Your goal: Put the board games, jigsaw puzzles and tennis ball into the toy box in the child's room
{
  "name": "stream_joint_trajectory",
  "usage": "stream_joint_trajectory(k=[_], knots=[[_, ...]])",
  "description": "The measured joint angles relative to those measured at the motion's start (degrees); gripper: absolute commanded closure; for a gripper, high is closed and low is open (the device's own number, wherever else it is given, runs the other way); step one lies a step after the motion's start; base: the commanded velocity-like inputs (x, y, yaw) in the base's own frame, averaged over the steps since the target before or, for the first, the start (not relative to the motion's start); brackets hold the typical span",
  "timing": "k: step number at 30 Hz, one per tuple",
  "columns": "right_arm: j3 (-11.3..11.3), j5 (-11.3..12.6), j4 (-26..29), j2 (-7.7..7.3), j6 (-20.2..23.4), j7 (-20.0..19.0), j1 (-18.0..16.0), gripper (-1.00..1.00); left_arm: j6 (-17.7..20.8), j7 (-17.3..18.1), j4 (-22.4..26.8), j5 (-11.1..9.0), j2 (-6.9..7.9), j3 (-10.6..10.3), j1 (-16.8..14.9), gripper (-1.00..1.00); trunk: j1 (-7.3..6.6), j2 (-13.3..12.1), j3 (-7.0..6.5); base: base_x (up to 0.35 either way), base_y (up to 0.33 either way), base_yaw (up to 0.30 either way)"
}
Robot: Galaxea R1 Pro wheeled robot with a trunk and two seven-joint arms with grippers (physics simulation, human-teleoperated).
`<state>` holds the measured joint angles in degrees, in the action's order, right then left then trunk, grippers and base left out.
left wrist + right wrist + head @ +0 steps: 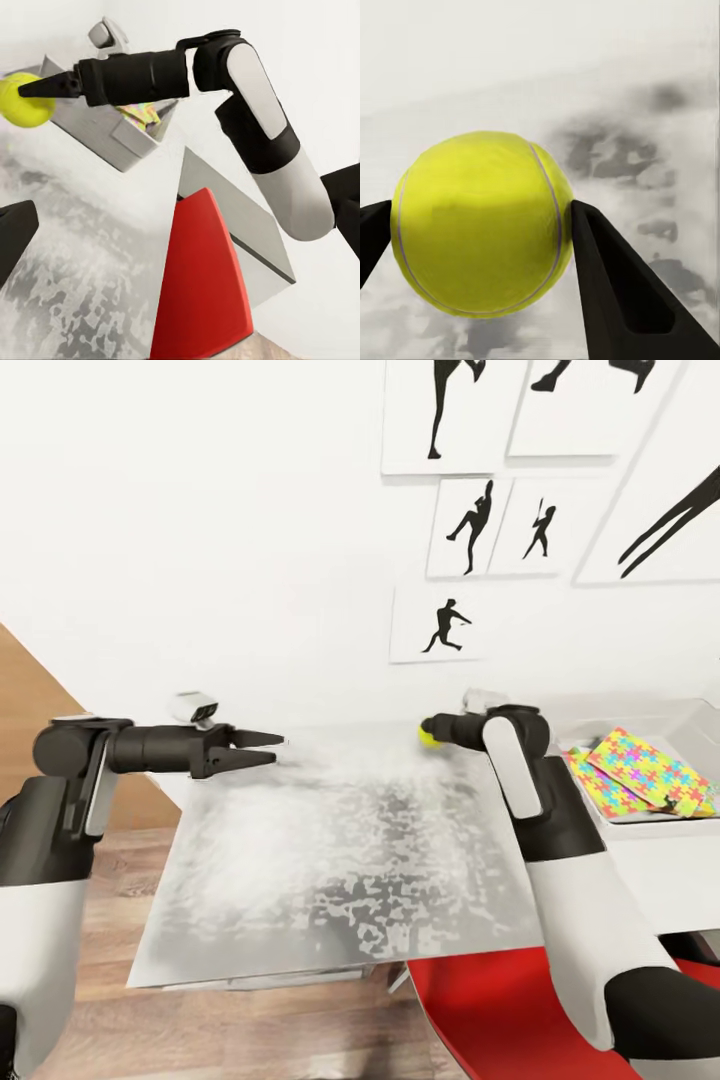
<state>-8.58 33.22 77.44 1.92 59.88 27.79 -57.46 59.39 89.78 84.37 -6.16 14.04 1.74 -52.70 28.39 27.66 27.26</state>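
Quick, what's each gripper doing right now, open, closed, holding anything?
Left gripper: open, holding nothing.
Right gripper: shut on the tennis ball.

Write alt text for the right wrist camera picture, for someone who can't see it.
A yellow-green tennis ball is pinched between the two black fingers of the right gripper, seen close up. Behind it lies the mottled grey table top, with a pale wall beyond.

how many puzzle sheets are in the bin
2: both puzzle sheets lie overlapping in the grey bin, one on top, the other partly under it. More could be hidden beneath.
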Motion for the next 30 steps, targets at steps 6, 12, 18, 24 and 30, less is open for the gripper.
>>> stream_joint_trajectory(k=[6, 12, 18, 24, 30], knots=[[1.85, -0.03, 6.18, -0.13, 0.00, 0.00, 0.20, 1.00, 0.00, 0.00, 0.00, -0.10, 2.01, 2.18, 0.00, -1.00, 0.00, -0.01, -0.57, 0.000, 0.000, -0.011], [7.08, -0.08, 6.45, -0.25, 0.01, 0.07, 0.18, 1.00, 0.00, 0.00, -0.01, -0.02, 2.48, 2.27, 0.07, -1.00, 0.01, -0.01, -1.09, 0.000, 0.000, -0.159], [10.33, -0.70, 6.31, -1.72, -0.01, 0.12, 0.13, 1.00, 0.00, 0.00, -0.02, 0.06, 2.43, 2.11, 0.08, -1.00, 0.01, -0.01, -1.53, 0.000, -0.041, -0.212], [10.68, -0.82, 6.22, -2.97, -0.01, 0.17, -0.07, 1.00, 0.00, 0.00, -0.02, 0.06, 2.38, 1.91, 0.08, -1.00, 0.00, -0.01, -1.96, 0.000, -0.178, -0.217], [10.71, -0.90, 6.07, -4.38, -0.01, 0.28, -0.36, 1.00, 0.00, 0.00, -0.02, 0.07, 2.37, 1.79, 0.08, -1.00, 0.01, -0.01, -2.39, 0.000, -0.021, -0.217]])
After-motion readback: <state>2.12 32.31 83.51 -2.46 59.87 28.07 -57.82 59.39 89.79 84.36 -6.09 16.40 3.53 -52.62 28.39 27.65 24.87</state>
